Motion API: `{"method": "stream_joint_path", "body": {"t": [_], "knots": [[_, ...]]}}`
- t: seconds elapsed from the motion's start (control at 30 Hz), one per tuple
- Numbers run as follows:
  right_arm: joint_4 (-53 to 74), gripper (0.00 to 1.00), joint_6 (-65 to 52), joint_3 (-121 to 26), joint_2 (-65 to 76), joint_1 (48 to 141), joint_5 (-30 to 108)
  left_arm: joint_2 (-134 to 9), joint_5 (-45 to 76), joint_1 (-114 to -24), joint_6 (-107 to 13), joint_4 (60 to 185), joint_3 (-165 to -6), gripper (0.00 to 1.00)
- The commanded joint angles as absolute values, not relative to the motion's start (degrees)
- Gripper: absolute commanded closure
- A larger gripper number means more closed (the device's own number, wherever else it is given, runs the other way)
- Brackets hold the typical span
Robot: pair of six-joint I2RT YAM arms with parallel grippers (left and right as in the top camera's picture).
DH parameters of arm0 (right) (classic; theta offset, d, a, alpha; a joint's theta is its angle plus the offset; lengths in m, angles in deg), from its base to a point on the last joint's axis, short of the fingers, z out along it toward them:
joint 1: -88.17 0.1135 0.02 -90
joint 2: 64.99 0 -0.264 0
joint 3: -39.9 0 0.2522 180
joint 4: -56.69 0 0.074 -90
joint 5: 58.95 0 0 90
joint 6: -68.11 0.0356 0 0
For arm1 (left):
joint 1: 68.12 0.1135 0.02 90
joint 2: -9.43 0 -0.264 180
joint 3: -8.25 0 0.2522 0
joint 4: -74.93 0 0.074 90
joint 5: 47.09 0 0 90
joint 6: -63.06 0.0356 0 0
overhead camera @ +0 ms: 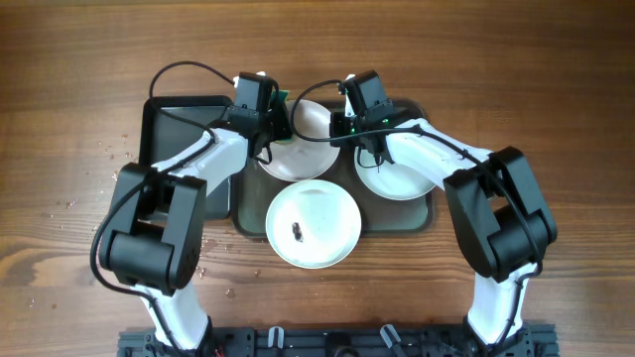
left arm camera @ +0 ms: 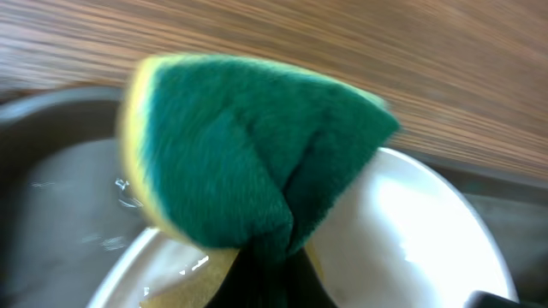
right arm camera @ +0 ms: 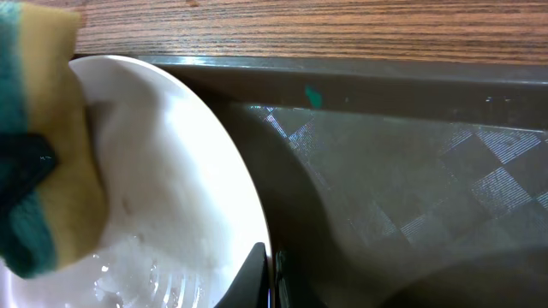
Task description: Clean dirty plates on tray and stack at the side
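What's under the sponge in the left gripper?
A wet white plate, over the tray. The sponge covers the plate's middle, so it can't be seen whether there is a smear there.

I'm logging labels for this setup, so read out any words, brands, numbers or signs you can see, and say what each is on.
None: no readable text shows on the plates, the tray, the sponge or the wooden table.
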State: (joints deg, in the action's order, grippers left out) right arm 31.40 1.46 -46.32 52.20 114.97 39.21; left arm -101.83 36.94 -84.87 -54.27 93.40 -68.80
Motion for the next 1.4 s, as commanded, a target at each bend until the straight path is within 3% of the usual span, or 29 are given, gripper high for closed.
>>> {"method": "stream_joint_path", "body": {"t": [0.0, 0.43, 0.7, 0.87, 1.37], "knots": [[32.2, 0.96, 2.1, -46.5, 53.2, 115.4, 39.7, -104.2, 20.0, -86.0, -56.4, 90.7, -68.4, 0.96], [32.2, 0.96, 2.1, -46.5, 53.2, 115.4, 39.7, -95.7, 20.1, -85.9, -58.9, 90.5, -70.4, 0.96], [32.5, 0.96, 2.1, -46.5, 53.2, 115.4, 39.7, -94.8, 20.0, -83.6, -57.0, 119.8, -85.6, 0.96], [32.5, 0.96, 2.1, -46.5, 53.2, 115.4, 39.7, -94.8, 20.0, -83.6, -55.0, 131.1, -92.2, 0.96], [32.2, 0.96, -0.8, -46.5, 53.2, 115.4, 45.1, -102.1, 20.4, -83.8, -54.2, 131.0, -92.3, 0.96]]}}
